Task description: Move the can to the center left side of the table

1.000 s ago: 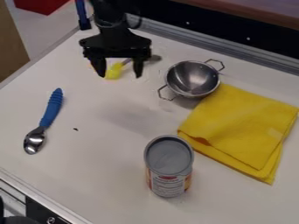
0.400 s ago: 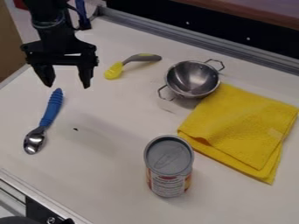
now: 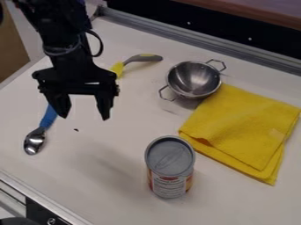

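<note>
Where it hangs, the hand [image 3: 86, 117] gapes wide.

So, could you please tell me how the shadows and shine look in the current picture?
Camera view: a soft, blurry-edged shadow lies on the table left of the can; another soft shadow sits under the rim of the metal bowl, whose inside shows pale highlights; the gripper is dark, with little surface detail.
</note>
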Available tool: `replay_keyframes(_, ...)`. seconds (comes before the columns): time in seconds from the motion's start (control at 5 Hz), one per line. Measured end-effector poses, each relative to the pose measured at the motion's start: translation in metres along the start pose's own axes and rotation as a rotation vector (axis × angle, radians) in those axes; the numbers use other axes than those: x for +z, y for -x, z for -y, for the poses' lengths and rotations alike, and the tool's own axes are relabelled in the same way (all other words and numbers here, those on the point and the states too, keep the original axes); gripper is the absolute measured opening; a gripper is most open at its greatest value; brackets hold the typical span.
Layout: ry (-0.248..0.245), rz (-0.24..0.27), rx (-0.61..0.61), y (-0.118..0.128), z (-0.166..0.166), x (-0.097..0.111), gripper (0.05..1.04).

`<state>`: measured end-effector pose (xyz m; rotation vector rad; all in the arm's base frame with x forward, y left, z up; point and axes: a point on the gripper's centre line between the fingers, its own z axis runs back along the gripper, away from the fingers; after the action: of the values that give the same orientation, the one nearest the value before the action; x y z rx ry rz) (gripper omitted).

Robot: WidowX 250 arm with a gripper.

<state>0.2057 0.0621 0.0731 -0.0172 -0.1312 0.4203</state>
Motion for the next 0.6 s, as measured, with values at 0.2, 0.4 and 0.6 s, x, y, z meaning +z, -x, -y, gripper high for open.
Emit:
replay_keyframes(0.2, 0.035, -0.035, 0.155, 0.03, 0.027, 0.008, 0.999)
replay_keyframes(0.4, 0.056, -0.031, 0.35, 0.056, 0.056, 0.006, 0.999)
replay_keyframes(0.6, 0.07, -0.076, 0.385, 0.071, 0.087, -0.008, 0.999)
